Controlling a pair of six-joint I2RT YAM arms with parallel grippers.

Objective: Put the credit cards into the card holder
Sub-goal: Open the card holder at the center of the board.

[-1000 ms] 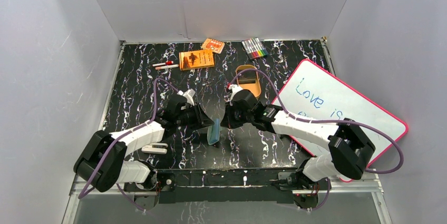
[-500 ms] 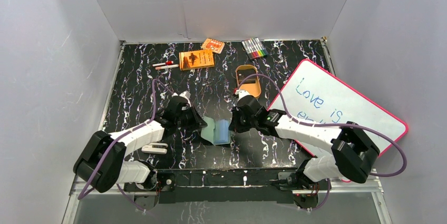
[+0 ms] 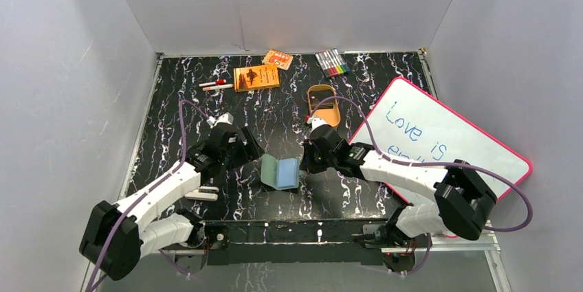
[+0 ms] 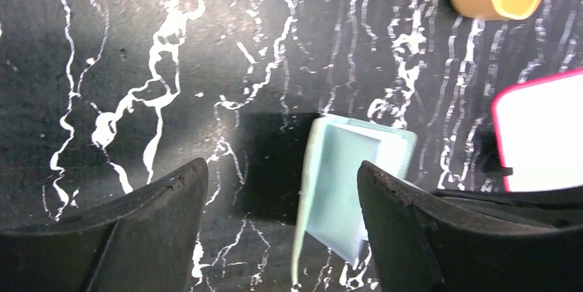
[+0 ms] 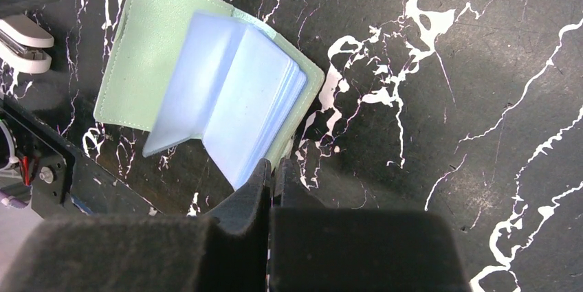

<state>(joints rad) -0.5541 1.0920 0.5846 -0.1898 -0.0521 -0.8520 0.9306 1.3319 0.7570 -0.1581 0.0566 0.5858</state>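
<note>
The sage-green card holder (image 3: 280,172) is held open above the black marbled table, its pale blue sleeves (image 5: 240,99) fanned up. My right gripper (image 3: 309,161) is shut on the holder's right cover edge (image 5: 306,75), fingertips (image 5: 275,165) pinched together. Left of the holder, my left gripper (image 3: 244,151) stands open, with nothing between its fingers; its wrist view shows the holder (image 4: 350,182) just ahead of the right finger (image 4: 426,230). A dark flat stack (image 3: 320,103) in the golden tin (image 3: 328,115) looks like the credit cards.
A pink-rimmed whiteboard (image 3: 440,141) leans at the right, under the right arm. At the back lie an orange booklet (image 3: 256,77), an orange pack (image 3: 278,59), coloured markers (image 3: 332,62) and pens (image 3: 215,85). A white object (image 3: 201,194) lies near the left arm.
The card holder went from held upright between both grippers to held open above the table. My left gripper opened, let go and drew back to the left.
</note>
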